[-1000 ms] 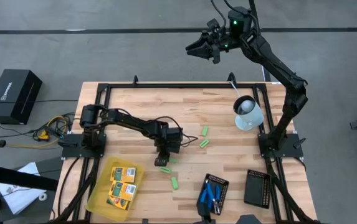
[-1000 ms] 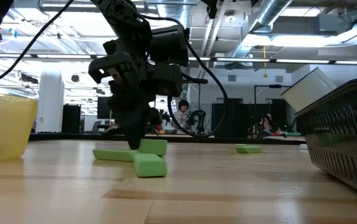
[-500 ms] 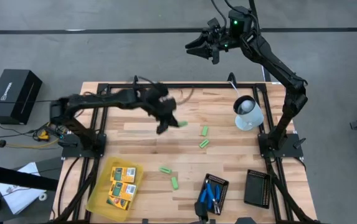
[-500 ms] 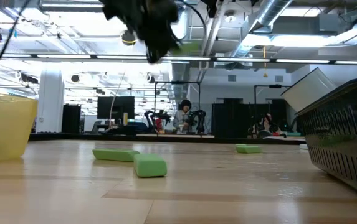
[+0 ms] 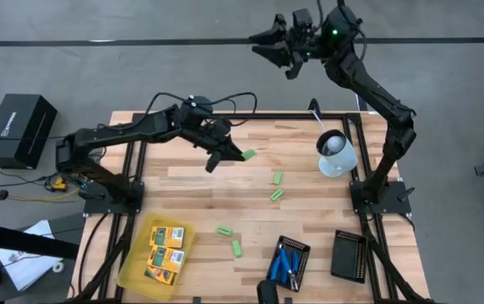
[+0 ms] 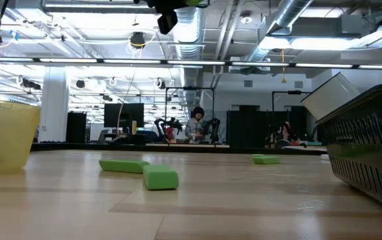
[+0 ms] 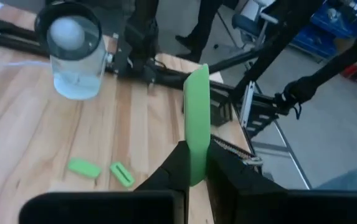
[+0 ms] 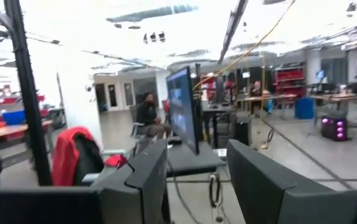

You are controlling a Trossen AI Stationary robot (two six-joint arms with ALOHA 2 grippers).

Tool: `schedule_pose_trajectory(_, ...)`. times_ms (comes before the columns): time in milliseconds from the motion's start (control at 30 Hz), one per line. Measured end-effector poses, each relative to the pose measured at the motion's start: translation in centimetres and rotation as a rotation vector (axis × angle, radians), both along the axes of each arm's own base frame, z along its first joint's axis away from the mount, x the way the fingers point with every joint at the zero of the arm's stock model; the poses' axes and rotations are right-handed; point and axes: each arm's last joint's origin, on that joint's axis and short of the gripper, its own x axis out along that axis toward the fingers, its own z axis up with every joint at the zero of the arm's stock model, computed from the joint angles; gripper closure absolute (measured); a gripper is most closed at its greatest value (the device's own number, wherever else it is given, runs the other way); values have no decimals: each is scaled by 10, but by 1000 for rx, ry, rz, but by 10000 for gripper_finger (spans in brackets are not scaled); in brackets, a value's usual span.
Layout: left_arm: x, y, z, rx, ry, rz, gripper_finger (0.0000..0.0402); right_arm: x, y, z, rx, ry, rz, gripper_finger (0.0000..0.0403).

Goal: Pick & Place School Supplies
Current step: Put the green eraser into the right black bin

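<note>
Green block (image 7: 197, 118), likely light and stiff, best pinched across its flat faces near 1 end, clamped upright in the left gripper (image 5: 225, 154) above the table's (image 5: 301, 211) far middle on an outstretched arm; right gripper (image 5: 277, 46) partly open, raised beyond the far edge.

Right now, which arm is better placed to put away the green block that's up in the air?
The left. Its tool is already shut on the green block, raised over the table. The right tool is open, lifted high beyond the table's far edge, and holding nothing.
</note>
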Motion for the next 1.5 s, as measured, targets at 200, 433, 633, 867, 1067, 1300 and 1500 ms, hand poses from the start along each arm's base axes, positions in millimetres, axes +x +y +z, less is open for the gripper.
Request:
schedule_pose_trajectory(200,3,-1,2,-3,-29,8,383,-8,8,18,-20,-32,29,244)
schedule_pose_trajectory(433,2,4,1,20,-16,75,382,-7,16,-6,145,293,143,251)
schedule_pose_trajectory(633,-12,33,-1,61,29,176,381,-17,23,-38,143,584,79,278)
schedule_pose_trajectory(867,-48,69,16,88,-27,249,381,-32,19,-53,177,716,96,274)
schedule_pose_trajectory(1067,-48,68,18,46,-41,211,383,-3,18,-71,165,735,159,220)
schedule_pose_trajectory(1300,-43,59,20,30,-61,188,383,21,15,-84,143,717,192,185)
schedule_pose_trajectory(1500,-41,59,24,42,-101,186,383,29,20,-89,178,729,241,203)
